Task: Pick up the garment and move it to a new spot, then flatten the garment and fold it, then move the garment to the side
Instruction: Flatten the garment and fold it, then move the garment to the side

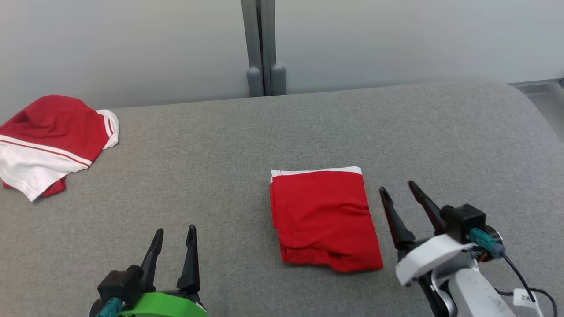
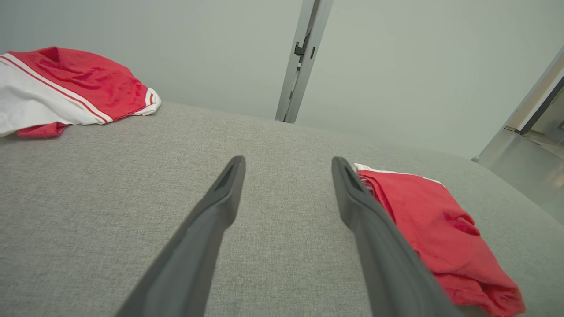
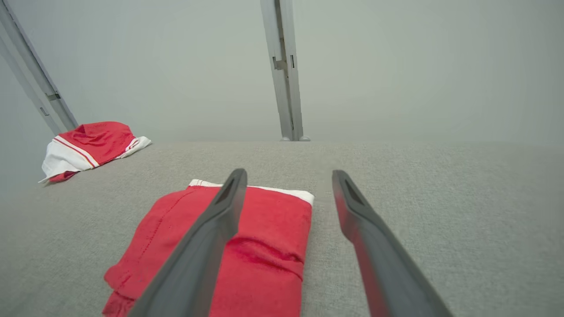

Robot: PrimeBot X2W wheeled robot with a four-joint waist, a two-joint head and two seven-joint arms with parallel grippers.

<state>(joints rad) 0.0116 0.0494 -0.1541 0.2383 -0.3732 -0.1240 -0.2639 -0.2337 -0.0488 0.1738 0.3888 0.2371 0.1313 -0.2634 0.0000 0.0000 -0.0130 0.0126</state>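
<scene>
A red garment (image 1: 324,218) with a white band along its far edge lies folded into a neat rectangle on the grey table, right of centre. Just to its right hangs my right gripper (image 1: 398,187), open and empty, with its fingers apart from the cloth. The right wrist view has the garment (image 3: 264,246) under and left of the right gripper (image 3: 288,174). My left gripper (image 1: 175,228) stands open at the lower left, well clear of the fold. In the left wrist view the garment (image 2: 436,229) lies right of the left gripper (image 2: 288,159).
A second red and white garment (image 1: 48,141) lies crumpled at the table's far left edge. A grey post (image 1: 263,48) stands behind the table (image 1: 220,145) against a pale wall. The table's right end curves away near a metal ledge (image 1: 542,86).
</scene>
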